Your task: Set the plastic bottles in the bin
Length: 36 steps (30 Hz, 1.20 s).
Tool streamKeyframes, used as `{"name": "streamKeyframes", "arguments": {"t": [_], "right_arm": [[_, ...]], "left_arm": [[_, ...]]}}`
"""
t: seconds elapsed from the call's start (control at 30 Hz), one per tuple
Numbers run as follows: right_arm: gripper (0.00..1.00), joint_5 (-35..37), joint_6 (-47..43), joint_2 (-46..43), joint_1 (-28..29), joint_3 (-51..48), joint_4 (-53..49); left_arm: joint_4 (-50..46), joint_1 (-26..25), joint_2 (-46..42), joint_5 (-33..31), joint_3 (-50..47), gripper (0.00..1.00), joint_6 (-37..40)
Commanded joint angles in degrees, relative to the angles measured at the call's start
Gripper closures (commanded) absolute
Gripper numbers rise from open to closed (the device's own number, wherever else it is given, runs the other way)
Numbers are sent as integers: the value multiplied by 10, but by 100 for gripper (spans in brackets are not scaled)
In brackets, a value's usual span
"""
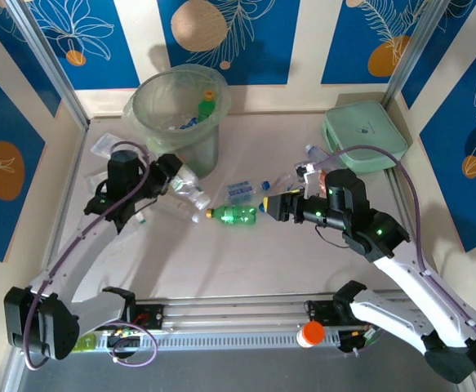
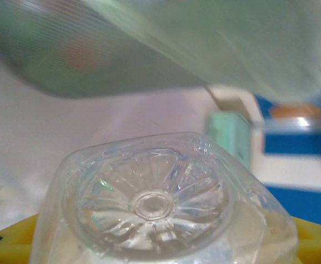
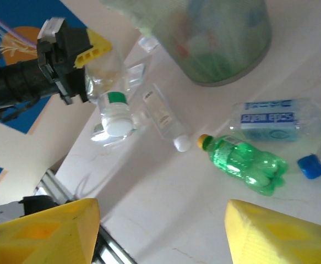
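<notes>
Clear bottle [image 2: 154,209] base-on, pinched in left gripper [image 1: 172,173], jaws part-closed on it | bin [image 1: 144,102] at its 12 o'clock, near | right gripper [image 3: 161,228] agape, empty, green bottle [image 1: 232,215] at its 9 o'clock | judged light, thin-walled, slick, crushable: grasp mid-body, gently

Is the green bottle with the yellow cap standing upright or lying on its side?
Lying on its side. The green bottle rests flat on the table, its yellow cap pointing sideways.
</notes>
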Motion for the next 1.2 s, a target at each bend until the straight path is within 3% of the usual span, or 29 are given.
{"name": "streamKeyframes", "arguments": {"t": [0.0, 0.27, 0.33, 0.53, 0.73, 1.07, 1.17], "right_arm": [[32, -99, 11, 3, 1, -17, 69], [14, -225, 65, 51, -23, -28, 157], [10, -256, 83, 69, -28, -31, 185], [11, -303, 115, 102, -37, -48, 263], [33, -359, 213, 99, -50, -111, 427], [63, -361, 282, 82, -49, -170, 535], [71, -359, 265, 73, -50, -166, 513]], "left_arm": [[191, -26, 8, 117, -7, 51, 27], [509, -99, 87, 211, -28, 50, -69], [560, -119, 103, 214, -26, 50, -86], [641, -157, 143, 229, 1, 51, -116], [660, -166, 151, 229, 4, 51, -122], [649, -184, 157, 229, 16, 50, -106], [633, -184, 157, 240, 24, 32, -102]]}}
